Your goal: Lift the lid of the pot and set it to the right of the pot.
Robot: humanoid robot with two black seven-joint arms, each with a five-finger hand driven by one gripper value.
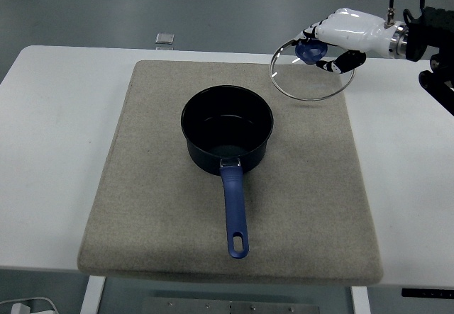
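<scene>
Lid up, held out past the pot's right-rear.

Your right hand (340, 34) has its fingers curled shut around the blue knob (308, 50), so the glass lid (312, 69) hangs tilted below and left of the hand, off the surface and free of the pot rim. The pot (227, 130) sits open on the grey mat (142, 186), down-left of the hand, handle toward you. No readable labels or writing anywhere.

one pot (227, 130), one glass lid (311, 67), one mat (298, 186), one hand (347, 34).
</scene>
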